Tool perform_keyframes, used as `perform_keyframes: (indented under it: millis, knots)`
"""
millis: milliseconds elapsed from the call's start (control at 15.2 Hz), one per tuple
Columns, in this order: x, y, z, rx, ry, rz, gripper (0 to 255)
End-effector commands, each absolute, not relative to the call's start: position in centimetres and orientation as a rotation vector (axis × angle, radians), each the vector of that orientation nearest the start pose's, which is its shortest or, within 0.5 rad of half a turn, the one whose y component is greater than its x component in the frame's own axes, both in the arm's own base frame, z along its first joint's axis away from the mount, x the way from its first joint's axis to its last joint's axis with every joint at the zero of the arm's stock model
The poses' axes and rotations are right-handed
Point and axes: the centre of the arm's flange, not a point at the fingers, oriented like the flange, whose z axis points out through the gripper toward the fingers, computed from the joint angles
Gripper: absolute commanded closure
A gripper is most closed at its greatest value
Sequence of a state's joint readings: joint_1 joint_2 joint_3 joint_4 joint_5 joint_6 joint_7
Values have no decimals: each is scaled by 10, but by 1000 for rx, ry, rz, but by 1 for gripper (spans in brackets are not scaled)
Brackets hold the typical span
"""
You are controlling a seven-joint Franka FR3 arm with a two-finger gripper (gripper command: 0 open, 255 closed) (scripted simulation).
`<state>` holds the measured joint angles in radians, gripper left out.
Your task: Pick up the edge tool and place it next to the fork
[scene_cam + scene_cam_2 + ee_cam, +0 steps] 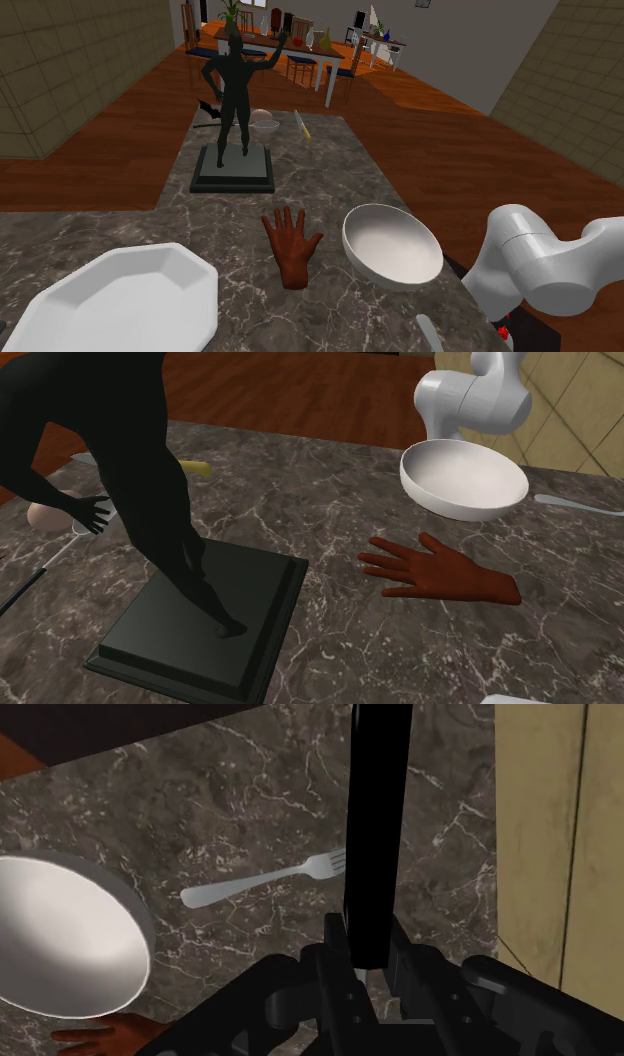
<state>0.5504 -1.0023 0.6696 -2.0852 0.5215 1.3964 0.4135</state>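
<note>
Dark, white-veined marble worktop point(330, 180) in a room with a red-brown wood floor point(120, 140) and tan tiled walls point(60, 60).
In the wrist view the pincer point(368, 966) is clamped on a long black edge tool point(378, 834), which crosses the tines of a pale fork point(265, 882) lying near the white bowl point(60, 944). The shoulder view adds a dark statue point(235, 90), a brown model hand point(292, 245) and a white plate point(120, 300).
</note>
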Motion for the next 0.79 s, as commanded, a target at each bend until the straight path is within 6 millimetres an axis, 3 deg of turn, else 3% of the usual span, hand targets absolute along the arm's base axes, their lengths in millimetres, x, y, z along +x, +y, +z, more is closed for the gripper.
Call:
perform_keyframes:
  millis: [0,198,726]
  knots:
    - [-105,356,647,-2876,-1092,-217,255]
    - [-146,369,648,-2876,-1092,-217,255]
    - [-146,369,605,-2876,-1092,-217,255]
